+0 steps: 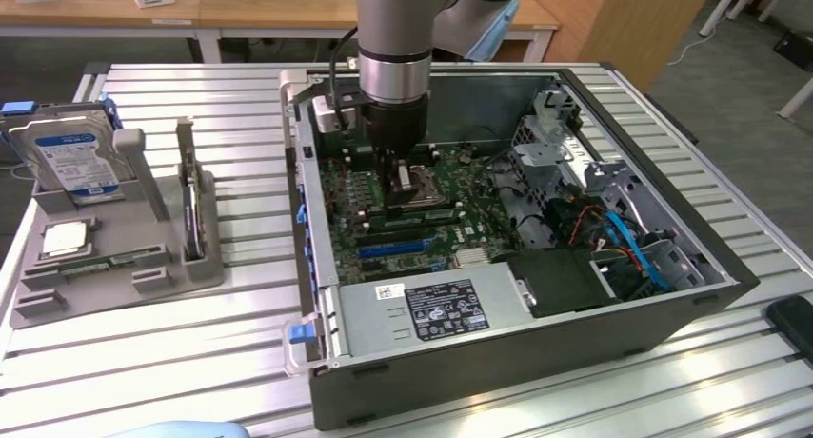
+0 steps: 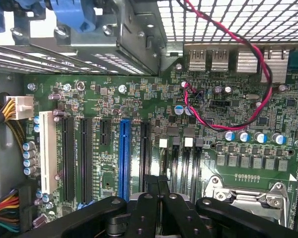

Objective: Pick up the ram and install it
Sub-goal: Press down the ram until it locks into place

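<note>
- My black gripper (image 1: 391, 162) hangs inside the open black computer case (image 1: 661, 309), low over the green motherboard (image 1: 381, 219) and near the case wall that faces the grey holder.
- In the wrist view the gripper (image 2: 157, 184) has its fingertips (image 2: 150, 188) pressed together, clenched, and I see nothing between them.
- Below the gripper in that view lie the motherboard's (image 2: 139, 99) long slots, one blue (image 2: 123, 158) and one white (image 2: 48, 148), with the silver processor socket frame (image 2: 248, 191) just beside my fingers.
- The ram (image 1: 109, 262), a long thin green circuit-board stick, lies flat in the grey plastic holder (image 1: 76, 300). The holder stands on the slatted metal tabletop (image 1: 190, 362) near the edge at the exterior view's left, well apart from my gripper.
- In the same holder, a silver hard drive with a blue label (image 1: 76, 157) stands tilted at the back, and a silver square processor chip (image 1: 67, 236) lies just beside the ram.
- A red and black wire pair (image 2: 238, 64) loops over the motherboard near the rear ports.
</note>
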Motion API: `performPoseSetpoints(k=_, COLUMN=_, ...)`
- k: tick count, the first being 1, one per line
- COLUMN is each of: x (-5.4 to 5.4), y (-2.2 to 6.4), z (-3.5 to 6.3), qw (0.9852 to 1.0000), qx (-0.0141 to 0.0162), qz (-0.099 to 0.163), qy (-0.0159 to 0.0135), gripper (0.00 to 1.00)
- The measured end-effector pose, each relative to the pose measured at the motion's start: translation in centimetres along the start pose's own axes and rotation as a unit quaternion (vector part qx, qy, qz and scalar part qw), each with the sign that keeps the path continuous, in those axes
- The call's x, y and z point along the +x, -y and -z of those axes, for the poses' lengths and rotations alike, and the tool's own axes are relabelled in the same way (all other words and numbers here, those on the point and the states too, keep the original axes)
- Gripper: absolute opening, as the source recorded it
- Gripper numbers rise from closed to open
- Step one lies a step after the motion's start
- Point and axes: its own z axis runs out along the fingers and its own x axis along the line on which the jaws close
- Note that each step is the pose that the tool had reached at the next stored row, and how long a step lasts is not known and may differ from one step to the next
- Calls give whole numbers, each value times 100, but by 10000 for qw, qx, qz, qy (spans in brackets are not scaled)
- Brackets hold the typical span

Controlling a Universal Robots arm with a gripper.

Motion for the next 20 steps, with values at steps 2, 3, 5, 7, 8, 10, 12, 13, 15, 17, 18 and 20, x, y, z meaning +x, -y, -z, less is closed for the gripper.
performPoseSetpoints(k=2, x=0, y=1, z=-1, qw=10000, qx=-2, qz=0, qy=1, gripper=10)
performPoseSetpoints(k=3, x=-1, y=1, z=-1, qw=10000, qx=-2, qz=0, qy=2, gripper=10)
performPoseSetpoints(k=5, x=0, y=1, z=-1, qw=10000, qx=-2, qz=1, qy=1, gripper=10)
performPoseSetpoints(k=7, x=0, y=1, z=-1, qw=10000, qx=-3, qz=0, qy=2, gripper=10)
performPoseSetpoints(k=8, x=0, y=1, z=-1, qw=10000, qx=-3, qz=1, qy=1, gripper=10)
performPoseSetpoints(k=10, x=-1, y=1, z=-3, qw=10000, qx=-3, qz=0, qy=2, gripper=10)
performPoseSetpoints(k=12, x=0, y=5, z=3, qw=10000, qx=-12, qz=4, qy=5, gripper=10)
performPoseSetpoints(k=13, x=1, y=6, z=12, qw=10000, qx=-22, qz=5, qy=7, gripper=10)
performPoseSetpoints(k=15, x=6, y=5, z=31, qw=10000, qx=-38, qz=7, qy=6, gripper=10)
performPoseSetpoints(k=17, x=12, y=6, z=53, qw=10000, qx=-53, qz=9, qy=9, gripper=10)
performPoseSetpoints(k=18, x=14, y=7, z=60, qw=10000, qx=-59, qz=10, qy=10, gripper=10)
performPoseSetpoints(k=20, x=14, y=6, z=60, qw=10000, qx=-62, qz=10, qy=11, gripper=10)
